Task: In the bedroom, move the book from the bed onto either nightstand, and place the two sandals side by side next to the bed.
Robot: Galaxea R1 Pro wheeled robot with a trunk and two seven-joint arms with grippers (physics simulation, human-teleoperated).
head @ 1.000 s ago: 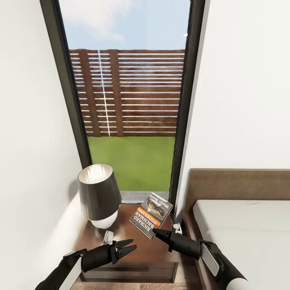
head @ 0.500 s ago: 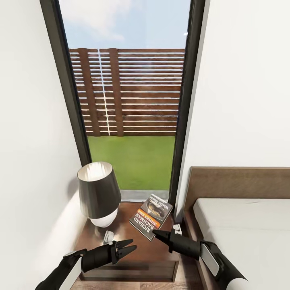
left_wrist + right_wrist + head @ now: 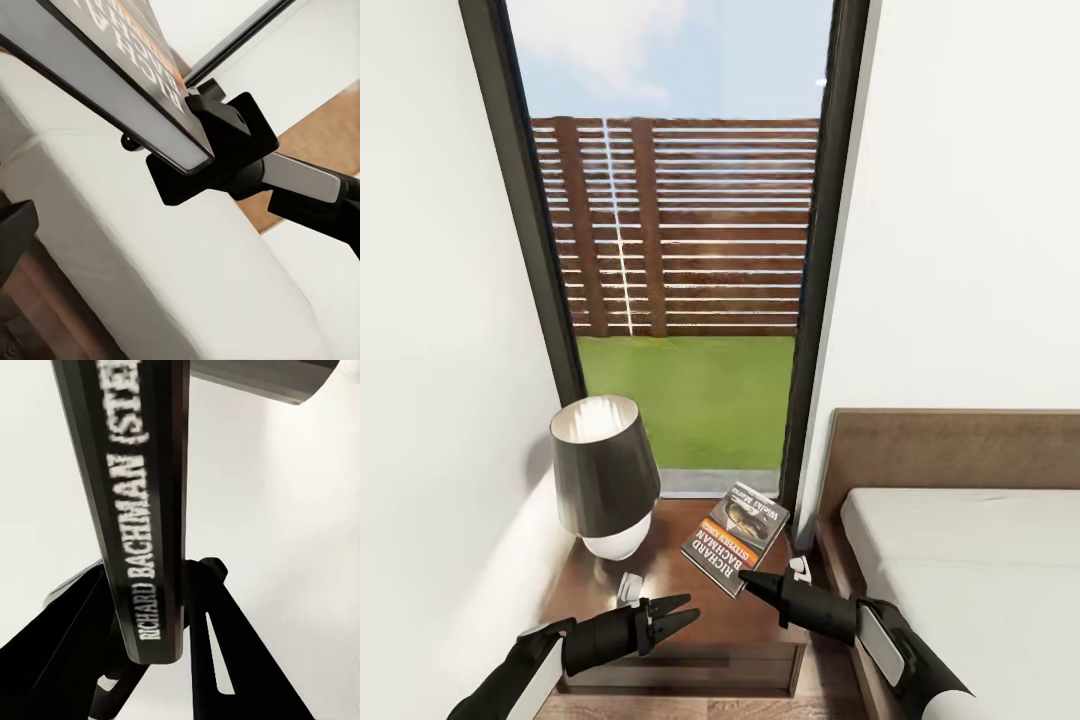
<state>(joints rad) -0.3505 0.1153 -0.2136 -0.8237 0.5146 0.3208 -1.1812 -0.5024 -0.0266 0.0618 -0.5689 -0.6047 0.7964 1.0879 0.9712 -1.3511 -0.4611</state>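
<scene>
The book (image 3: 737,538), dark grey with an orange band and "Richard Bachman" in white, hangs tilted over the nightstand (image 3: 670,578). My right gripper (image 3: 746,581) is shut on its near corner. From the right wrist the book's spine (image 3: 142,510) runs between the two black fingers (image 3: 217,660). The left wrist view shows the book's edge (image 3: 112,75) pinched in the right gripper (image 3: 217,131), with the bed's mattress (image 3: 150,262) behind. My left gripper (image 3: 682,612) stands open over the nightstand's front edge, left of the book and apart from it. The sandals are out of view.
A lamp (image 3: 603,475) with a dark shade and white base stands on the nightstand's back left. The bed (image 3: 960,570) with its brown headboard (image 3: 950,450) lies to the right. A tall dark-framed window (image 3: 680,250) rises behind, and a white wall closes the left side.
The head view has tipped slightly, so the lamp and headboard sit a little higher in the picture. The book and both grippers keep their places.
</scene>
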